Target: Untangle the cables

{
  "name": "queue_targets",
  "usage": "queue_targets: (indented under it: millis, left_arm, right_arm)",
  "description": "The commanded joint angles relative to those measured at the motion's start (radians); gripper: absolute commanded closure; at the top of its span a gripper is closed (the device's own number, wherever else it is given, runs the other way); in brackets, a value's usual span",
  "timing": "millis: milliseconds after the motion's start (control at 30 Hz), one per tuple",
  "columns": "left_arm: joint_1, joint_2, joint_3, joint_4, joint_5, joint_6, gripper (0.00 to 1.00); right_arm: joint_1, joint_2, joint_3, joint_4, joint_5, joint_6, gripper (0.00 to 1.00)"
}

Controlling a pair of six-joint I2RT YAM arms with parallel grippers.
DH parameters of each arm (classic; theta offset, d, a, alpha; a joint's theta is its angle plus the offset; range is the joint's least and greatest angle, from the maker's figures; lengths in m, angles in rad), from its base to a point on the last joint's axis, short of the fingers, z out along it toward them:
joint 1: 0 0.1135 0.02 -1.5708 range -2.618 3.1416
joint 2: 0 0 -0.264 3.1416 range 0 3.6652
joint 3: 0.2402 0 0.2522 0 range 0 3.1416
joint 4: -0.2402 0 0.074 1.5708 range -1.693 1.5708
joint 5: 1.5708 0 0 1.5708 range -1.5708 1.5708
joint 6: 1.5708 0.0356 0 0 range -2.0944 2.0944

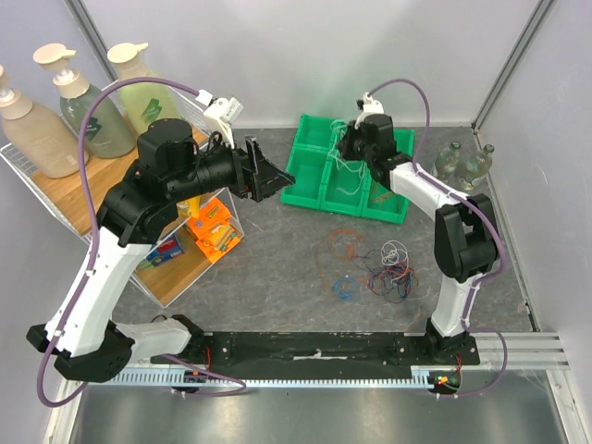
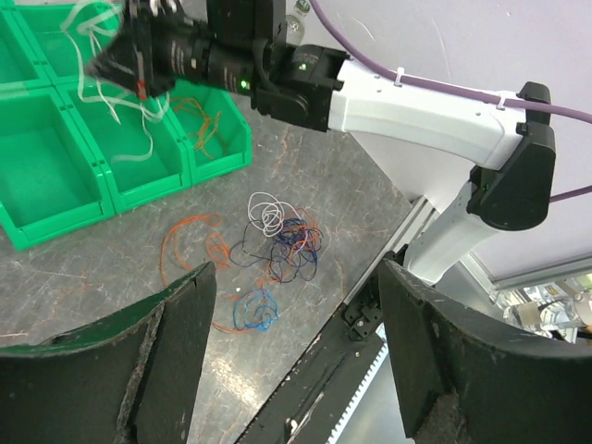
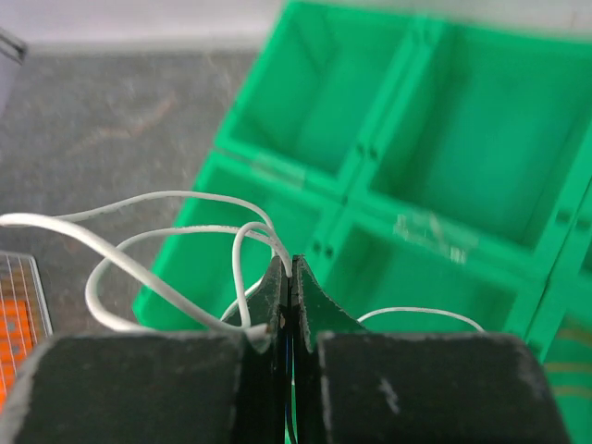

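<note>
Because the cables (image 1: 388, 270) tangled toward the counter's (image 1: 277, 268) near edge are thin, light and floppy, one loose loop looks best to pinch, while the right end effector (image 3: 289, 268) is clamped on a white cable (image 3: 176, 194) over the green tray (image 1: 305, 191) and the left end effector (image 2: 294, 287) stands apart.

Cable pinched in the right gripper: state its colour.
The cable is white; the right wrist view shows it best.
</note>
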Motion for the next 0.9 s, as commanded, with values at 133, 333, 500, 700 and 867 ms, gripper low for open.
queue_targets:
  millis: [133, 333, 500, 700, 867]
  left_arm:
    - [0.000, 0.016, 0.043, -0.006, -0.025, 0.068, 0.22]
    - [0.000, 0.034, 0.056, -0.006, -0.007, 0.068, 0.23]
    - [0.002, 0.019, 0.050, -0.015, -0.012, 0.068, 0.23]
    - [0.002, -0.006, 0.036, -0.029, -0.025, 0.076, 0.22]
    - [0.002, -0.013, 0.027, -0.035, -0.019, 0.082, 0.22]
  right_arm:
    - [0.000, -0.135, -0.111, -0.139, 0.039, 0.190, 1.00]
    - [-0.008, 0.048, 0.140, -0.482, 0.214, 0.213, 1.00]
    - [0.021, 0.150, 0.217, -0.615, 0.247, 0.271, 1.00]
    - [0.068, 0.174, 0.192, -0.681, 0.352, 0.322, 1.00]
    - [0.071, 0.234, 0.301, -0.743, 0.352, 0.229, 0.87]
